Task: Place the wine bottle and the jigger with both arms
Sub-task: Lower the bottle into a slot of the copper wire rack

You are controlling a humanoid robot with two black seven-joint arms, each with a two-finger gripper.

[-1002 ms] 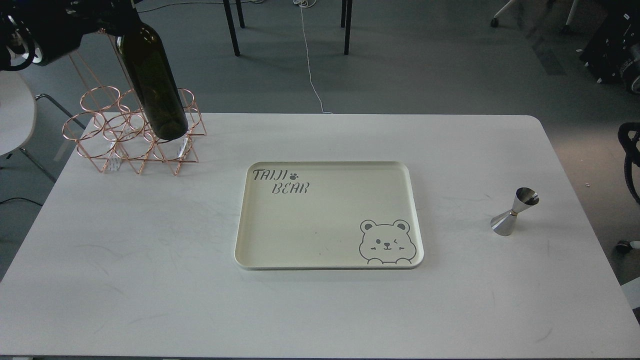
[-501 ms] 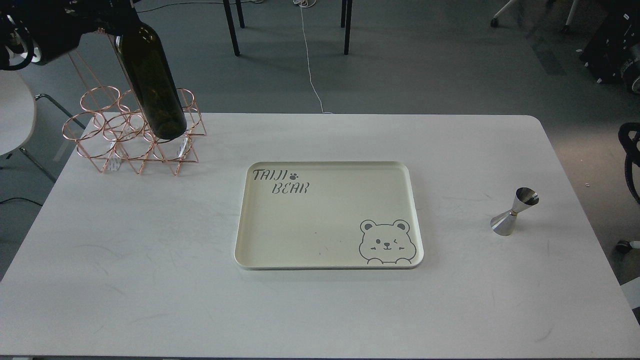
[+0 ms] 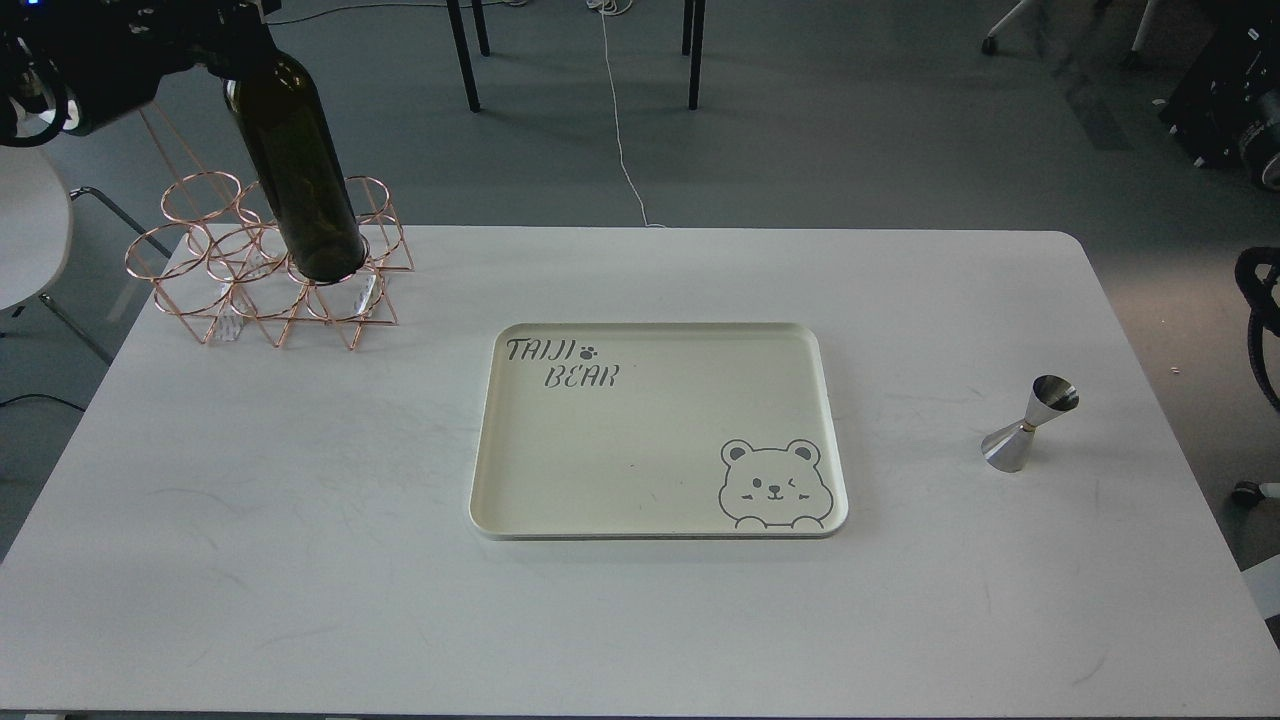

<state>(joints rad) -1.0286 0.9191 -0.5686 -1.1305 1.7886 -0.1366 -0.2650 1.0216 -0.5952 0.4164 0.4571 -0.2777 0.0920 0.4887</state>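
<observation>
The dark olive-green wine bottle (image 3: 297, 170) hangs tilted over the copper wire rack (image 3: 262, 262) at the table's back left, its base at the rack's top rings. My left gripper (image 3: 228, 32) at the top left edge is shut on the bottle's upper part; the neck is hidden by it. The steel jigger (image 3: 1028, 423) stands alone on the table at the right. My right gripper is at the top right edge of view.
A cream tray (image 3: 655, 430) with a bear drawing lies in the middle of the white table (image 3: 300, 560). Chair legs (image 3: 465, 50) and a white cable (image 3: 620, 120) are on the floor behind. A white chair (image 3: 30, 230) stands at the left.
The bottle has swung slightly left and more upright over the rack, its base shifting a little left. The jigger and tray have not moved.
</observation>
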